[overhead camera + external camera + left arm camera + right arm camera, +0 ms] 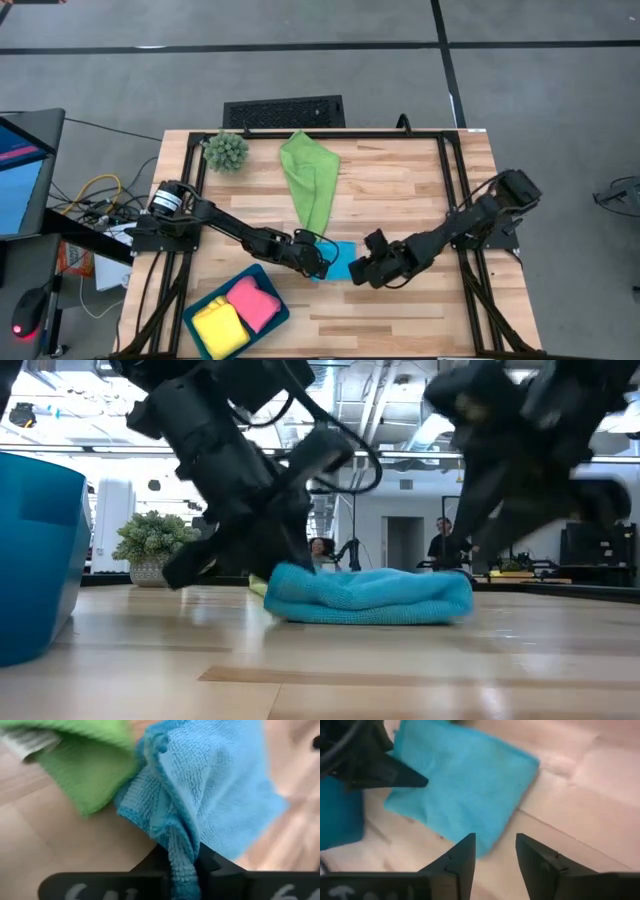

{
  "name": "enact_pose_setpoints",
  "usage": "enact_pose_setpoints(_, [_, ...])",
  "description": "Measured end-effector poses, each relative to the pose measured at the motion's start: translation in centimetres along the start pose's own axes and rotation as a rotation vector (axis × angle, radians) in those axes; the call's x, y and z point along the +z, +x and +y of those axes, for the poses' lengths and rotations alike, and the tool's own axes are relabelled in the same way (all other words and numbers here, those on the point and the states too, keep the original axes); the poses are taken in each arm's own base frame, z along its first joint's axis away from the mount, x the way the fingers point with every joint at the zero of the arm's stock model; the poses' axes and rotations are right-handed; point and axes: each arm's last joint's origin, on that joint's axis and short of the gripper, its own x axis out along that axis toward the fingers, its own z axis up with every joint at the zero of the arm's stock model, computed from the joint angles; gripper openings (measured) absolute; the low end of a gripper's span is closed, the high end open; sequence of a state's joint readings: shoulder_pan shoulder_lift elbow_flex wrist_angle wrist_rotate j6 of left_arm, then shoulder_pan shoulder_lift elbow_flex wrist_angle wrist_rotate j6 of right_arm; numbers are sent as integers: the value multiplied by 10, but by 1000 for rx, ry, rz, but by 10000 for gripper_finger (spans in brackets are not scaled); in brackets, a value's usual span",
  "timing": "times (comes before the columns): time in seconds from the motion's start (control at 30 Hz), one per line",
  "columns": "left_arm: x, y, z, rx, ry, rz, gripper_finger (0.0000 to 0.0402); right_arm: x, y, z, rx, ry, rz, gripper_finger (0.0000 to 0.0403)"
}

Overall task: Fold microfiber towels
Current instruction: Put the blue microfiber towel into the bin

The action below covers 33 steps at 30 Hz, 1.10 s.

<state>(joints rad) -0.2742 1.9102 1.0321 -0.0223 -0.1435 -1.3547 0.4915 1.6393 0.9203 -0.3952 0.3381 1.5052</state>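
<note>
A bright blue microfiber towel (341, 260), folded into a small thick pad (370, 598), lies flat on the wooden table. My left gripper (318, 260) is shut on its left side. My right gripper (495, 852) stands open just above and to the right of the towel's right edge (366, 270), touching nothing. A green towel (310, 178) lies loosely folded on the table behind the blue one; its near end (85, 775) reaches almost to it. A yellow towel (217, 326) and a pink towel (254, 302) lie folded in the teal tray (272, 285). My left gripper pinches a gathered, puckered ridge of the blue towel (176, 842) at its left edge between the two fingers, several layers bunched together. The fingers slant down from the table's left. The rest of the towel lies on the table.
A spiky green ball plant (226, 150) stands at the far left corner. The tray sits at the near left corner. Bare wood (410, 190) lies open on the right and far middle of the table. People stand in the room behind (440, 545).
</note>
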Motion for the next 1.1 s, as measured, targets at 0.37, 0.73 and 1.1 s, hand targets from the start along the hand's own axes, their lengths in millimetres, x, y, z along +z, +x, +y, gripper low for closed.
enact_pose_setpoints(0.37, [19, -61, -23, -198, 201, 199, 4, 25, -90, -28, -12, -44, -132, 142])
enact_pose_setpoints(0.73, [10, -193, -19, -361, 406, 465, 4, 32, -94, -34, -53, -57, -179, 132])
enact_pose_setpoints(1.1, [-68, -240, 3, -219, 610, 556, 5, 30, -84, -28, -46, -46, -176, 132])
